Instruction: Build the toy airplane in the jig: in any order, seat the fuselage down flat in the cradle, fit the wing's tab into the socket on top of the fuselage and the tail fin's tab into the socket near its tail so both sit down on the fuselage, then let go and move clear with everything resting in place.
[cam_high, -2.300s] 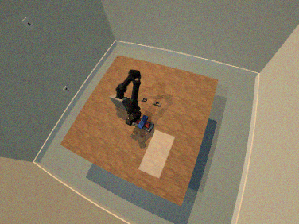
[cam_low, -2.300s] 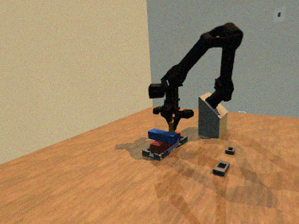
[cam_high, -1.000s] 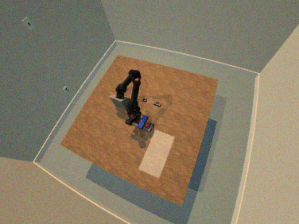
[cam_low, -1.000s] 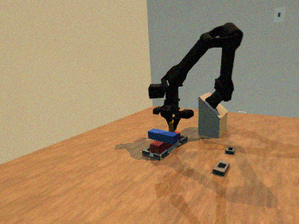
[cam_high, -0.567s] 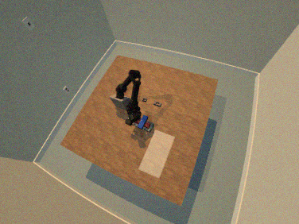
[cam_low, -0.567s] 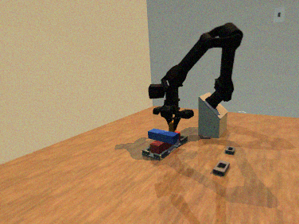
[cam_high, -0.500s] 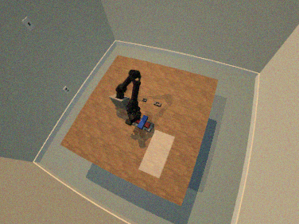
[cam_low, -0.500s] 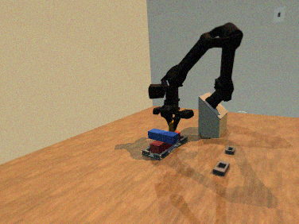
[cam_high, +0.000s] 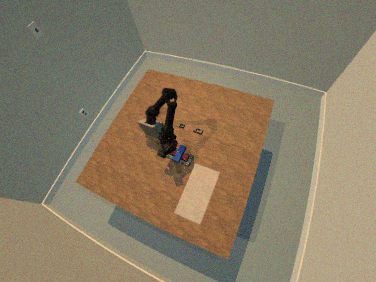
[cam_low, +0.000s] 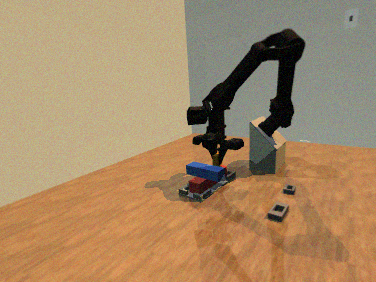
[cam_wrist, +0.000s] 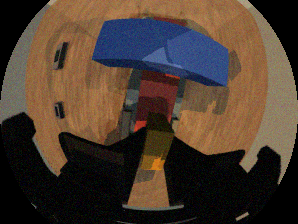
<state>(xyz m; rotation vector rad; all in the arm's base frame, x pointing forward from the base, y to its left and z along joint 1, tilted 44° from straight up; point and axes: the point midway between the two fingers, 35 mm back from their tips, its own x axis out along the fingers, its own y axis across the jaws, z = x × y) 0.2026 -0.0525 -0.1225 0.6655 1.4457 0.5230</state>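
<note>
Top view: a wooden table top (cam_high: 125, 175) stands on a pale floor between grey-blue and cream walls. A white rectangular sheet (cam_high: 197, 194) lies on the wood, near the jig (cam_high: 190, 162) (cam_low: 184, 192) (cam_wrist: 127, 119). The jig, a low grey cradle, contains the red fuselage (cam_high: 185, 157) (cam_low: 200, 185) (cam_wrist: 156, 95), and the blue wing (cam_high: 179, 153) (cam_low: 205, 170) (cam_wrist: 160, 49) lies crosswise above it. The black arm (cam_high: 170, 117) (cam_low: 243, 70) reaches to the tail side of the jig. Two small dark frames, the larger (cam_high: 198, 131) (cam_low: 278, 212) (cam_wrist: 60, 55) and the smaller (cam_high: 182, 126) (cam_low: 289, 189) (cam_wrist: 59, 110), lie apart from it.

Exterior view: the fuselage lies lengthwise in the jig, between its low walls; whether it is fully seated cannot be told. The wing spans the top of the fuselage, its ends extending beyond the jig's sides. The gripper (cam_low: 216, 161) (cam_wrist: 153, 131) points down behind the wing. Both small frames show central openings. The arm rises from a wedge-shaped block (cam_low: 262, 152).

Wrist view: the gripper is partly closed, its fingers clamped on the yellow tail fin (cam_low: 216, 159) (cam_wrist: 157, 145), which stands over the near end of the fuselage. The seating of its tab is hidden.
</note>
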